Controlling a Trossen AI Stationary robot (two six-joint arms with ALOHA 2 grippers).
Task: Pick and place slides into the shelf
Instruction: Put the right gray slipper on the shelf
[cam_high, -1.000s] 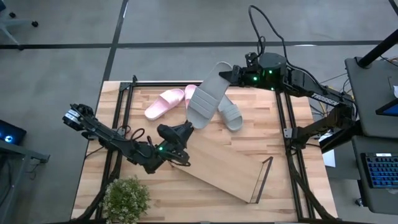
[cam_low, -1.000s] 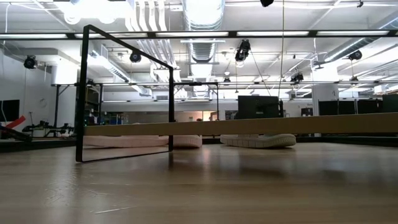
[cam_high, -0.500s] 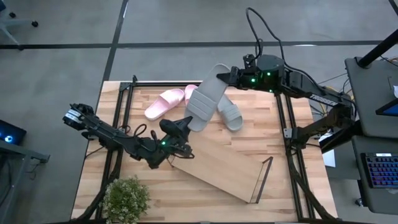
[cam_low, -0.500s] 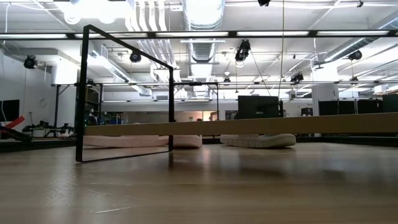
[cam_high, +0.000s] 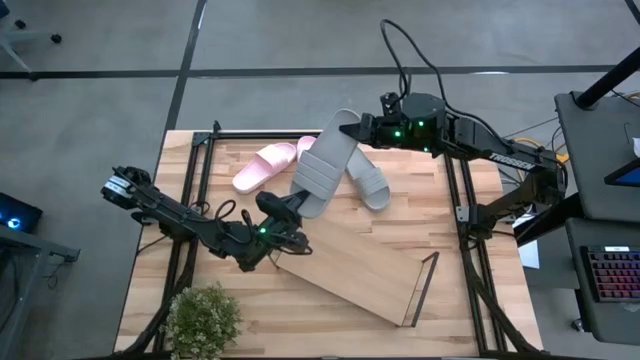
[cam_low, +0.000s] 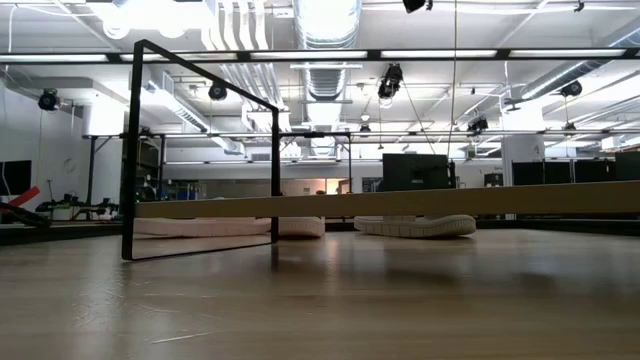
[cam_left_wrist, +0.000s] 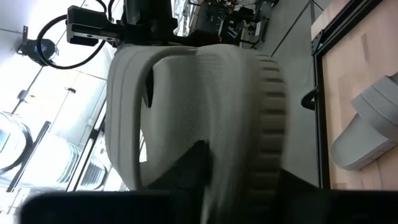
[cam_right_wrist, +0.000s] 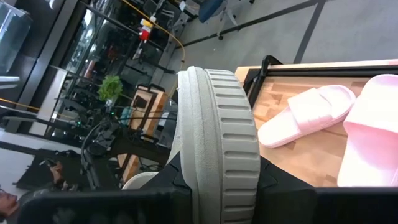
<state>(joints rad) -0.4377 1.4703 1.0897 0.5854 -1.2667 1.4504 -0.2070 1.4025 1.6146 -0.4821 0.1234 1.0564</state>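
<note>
A grey slide (cam_high: 322, 165) hangs in the air over the table's far middle, held at both ends. My right gripper (cam_high: 352, 128) is shut on its far end and my left gripper (cam_high: 292, 207) on its near end. The second grey slide (cam_high: 370, 184) lies sole-down on the table just right of it. One pink slide (cam_high: 264, 165) lies to the left, and another pink slide (cam_high: 305, 146) is partly hidden under the held one. The shelf (cam_high: 350, 272) lies slantwise on the near half of the table, with a wire frame (cam_high: 425, 290) at its right end. My left gripper pinches the slide's strap end (cam_left_wrist: 249, 155), one finger (cam_left_wrist: 186, 168) on the footbed side and the other on the ribbed sole side. It comes roughly level from the table's near left, along the slide. That end is clear of the table. My right gripper pinches the slide's strapless end (cam_right_wrist: 217, 155) between its two fingers, which lie on the slide's two faces. It comes from the table's far right, slanting a little downward, across the slide. The slide is lifted clear and held roughly flat.
A potted plant (cam_high: 203, 320) stands at the near left corner. Dark metal rails (cam_high: 190, 180) run along the table's left and right sides. In the low view the shelf board (cam_low: 400, 204) spans the picture, with a tall wire frame (cam_low: 200, 150) at its left.
My right gripper has moved toward the table's left and a little nearer, carrying the grey slide with it. The slide's near end has swung from beside my left gripper to between its fingers, and my left gripper has taken hold of it.
</note>
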